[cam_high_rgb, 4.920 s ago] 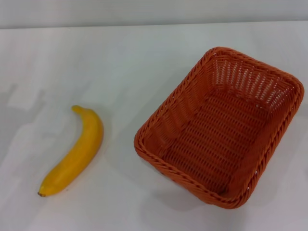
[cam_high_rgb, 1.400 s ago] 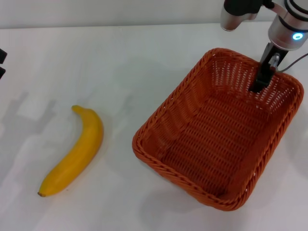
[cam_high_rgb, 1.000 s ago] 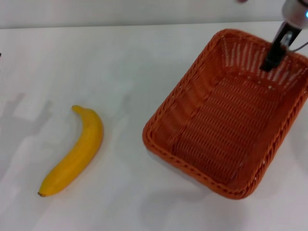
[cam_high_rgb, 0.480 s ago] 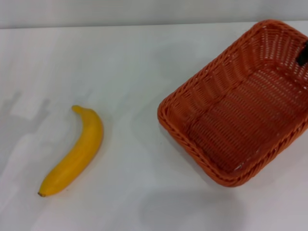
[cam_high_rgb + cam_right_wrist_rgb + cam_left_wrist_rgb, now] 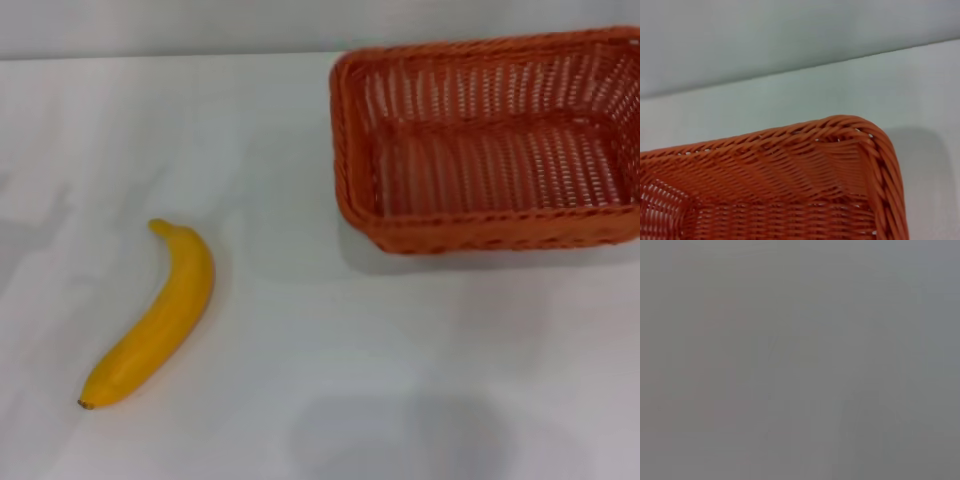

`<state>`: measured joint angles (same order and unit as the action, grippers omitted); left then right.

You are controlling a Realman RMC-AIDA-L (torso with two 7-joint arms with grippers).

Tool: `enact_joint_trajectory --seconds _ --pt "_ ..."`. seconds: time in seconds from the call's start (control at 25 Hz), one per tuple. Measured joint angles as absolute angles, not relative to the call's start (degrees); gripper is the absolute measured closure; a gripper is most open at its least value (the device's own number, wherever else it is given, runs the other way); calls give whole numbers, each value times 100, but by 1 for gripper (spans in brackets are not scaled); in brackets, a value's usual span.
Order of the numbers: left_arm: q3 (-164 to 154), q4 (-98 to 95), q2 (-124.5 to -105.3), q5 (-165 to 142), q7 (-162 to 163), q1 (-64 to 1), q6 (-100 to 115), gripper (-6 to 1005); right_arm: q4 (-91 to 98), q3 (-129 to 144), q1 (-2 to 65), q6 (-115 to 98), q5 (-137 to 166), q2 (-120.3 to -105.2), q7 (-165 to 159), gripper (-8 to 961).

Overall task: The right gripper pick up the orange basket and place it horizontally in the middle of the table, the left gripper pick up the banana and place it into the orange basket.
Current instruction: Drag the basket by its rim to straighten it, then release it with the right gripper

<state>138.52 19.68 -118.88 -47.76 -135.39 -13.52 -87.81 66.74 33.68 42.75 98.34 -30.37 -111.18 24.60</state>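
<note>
Neither gripper visible in any view, left fingers open, right fingers mostly closed, orange basket (image 5: 487, 140) at upper right of head frame, long axis horizontal, right end cropped, banana (image 5: 152, 316) lower left, well apart, on white table (image 5: 350, 350), basket corner rim (image 5: 860, 131) filling right wrist view.

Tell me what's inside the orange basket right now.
Nothing: the orange basket shows only its bare woven floor and slatted walls. The banana lies on the table, apart from it. The basket's right end runs out of the head view, unseen.
</note>
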Motion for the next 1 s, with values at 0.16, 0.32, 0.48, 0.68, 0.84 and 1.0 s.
enact_joint_trajectory --seconds 0.16,0.32,0.48,0.68,0.84,1.0 --pt "13852 2069 -11875 -4736 -13538 -1361 -8602 111 6967 3439 3942 9852 -3250 -11341 2371 820" --pt "13851 2105 -11863 -4738 -13512 -1391 -8516 111 6954 3693 3903 9859 -3319 -11443 2519 820" --pt "13809 2107 -11863 -4748 -13487 -1394 -8548 111 6823 4020 3956 9700 -3327 -11462 2530 820" --pt "13782 2109 -11878 -4760 -13480 -1312 -8648 111 6529 4081 3970 9431 -3323 -11468 2479 821" --pt "13781 2110 -11883 -4763 -13474 -1235 -8718 111 6406 4033 3882 9330 -3323 -11461 2466 821" --pt "13781 2098 -11891 -4764 -13473 -1214 -8724 111 6384 4064 3840 9323 -3308 -11425 2508 821"
